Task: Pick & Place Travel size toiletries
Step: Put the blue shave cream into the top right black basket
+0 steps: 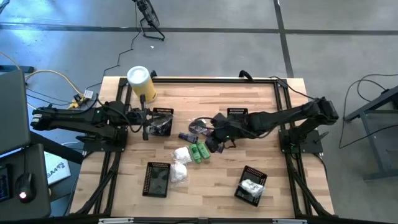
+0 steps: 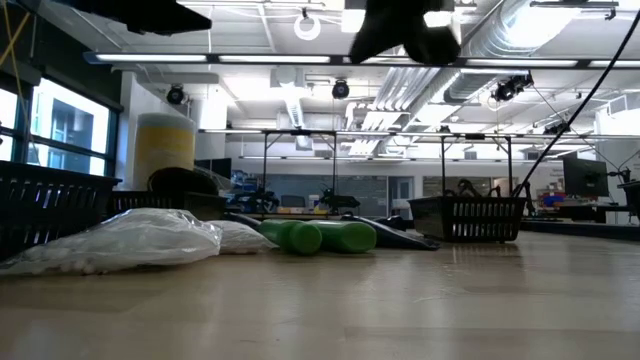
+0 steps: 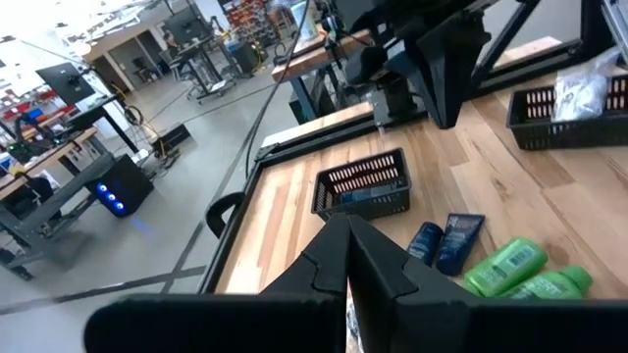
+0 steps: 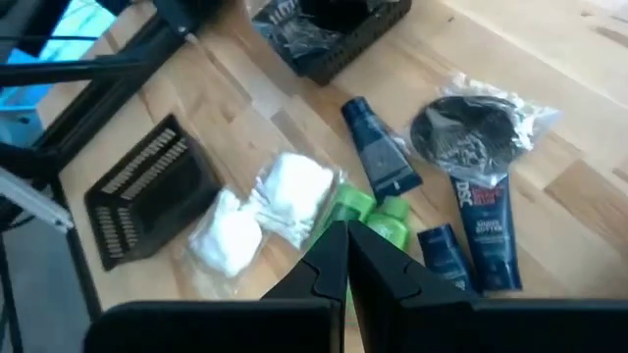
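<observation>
The travel size toiletries lie loose at the table's middle: two green bottles (image 1: 199, 152) (image 4: 368, 216) on their sides, white packets (image 1: 181, 155) (image 4: 265, 206), dark blue tubes (image 1: 186, 135) (image 4: 378, 162) and a silvery-clear packet (image 1: 200, 126) (image 4: 471, 132). My right gripper (image 1: 212, 144) (image 4: 345, 250) hangs shut above the green bottles, slanting down, touching nothing. At the left, my left gripper (image 1: 149, 122) (image 3: 348, 245) is held shut and about level, beside a black mesh basket (image 1: 163, 121).
Three more black mesh baskets stand at the far middle (image 1: 237, 114), near left (image 1: 157, 178) and near right (image 1: 252, 185); the near right one holds a white packet. A tall yellow canister (image 1: 140, 83) stands at the far left. Bare wood lies along the near edge.
</observation>
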